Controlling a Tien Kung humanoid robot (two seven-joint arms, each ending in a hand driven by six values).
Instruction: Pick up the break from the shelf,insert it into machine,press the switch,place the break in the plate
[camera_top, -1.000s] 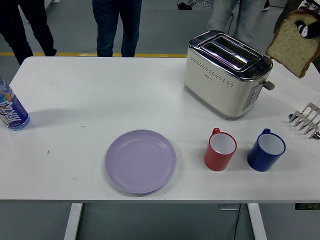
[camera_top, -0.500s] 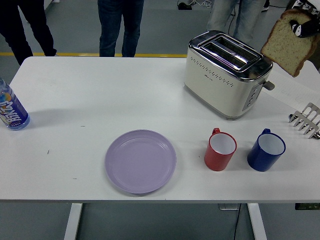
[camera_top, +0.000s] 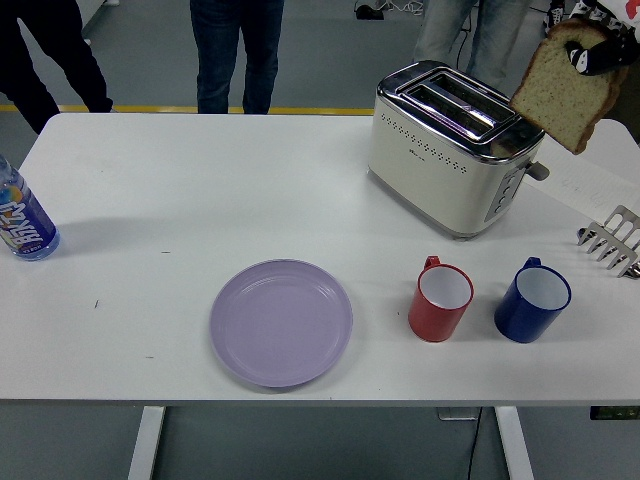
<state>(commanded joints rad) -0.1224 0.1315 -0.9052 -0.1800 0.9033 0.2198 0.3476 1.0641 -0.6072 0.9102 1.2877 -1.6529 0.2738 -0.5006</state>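
A slice of brown bread (camera_top: 558, 93) hangs in the air at the upper right, tilted, just right of and above the toaster's slots. My right hand (camera_top: 590, 50) is shut on its top edge, a black fingertip showing over the crust. The cream and chrome toaster (camera_top: 450, 150) stands at the back right of the table, its two slots empty and its lever (camera_top: 538, 170) on the right end. A lilac plate (camera_top: 281, 322) lies empty near the front middle. The metal rack (camera_top: 611, 240) sits at the right edge. My left hand is out of sight.
A red mug (camera_top: 441, 300) and a blue mug (camera_top: 532, 300) stand in front of the toaster. A water bottle (camera_top: 24, 222) is at the left edge. Several people's legs (camera_top: 235, 50) stand beyond the table's far side.
My right hand has carried the bread slice left, closer to the toaster's slots. Nothing on the table has moved.
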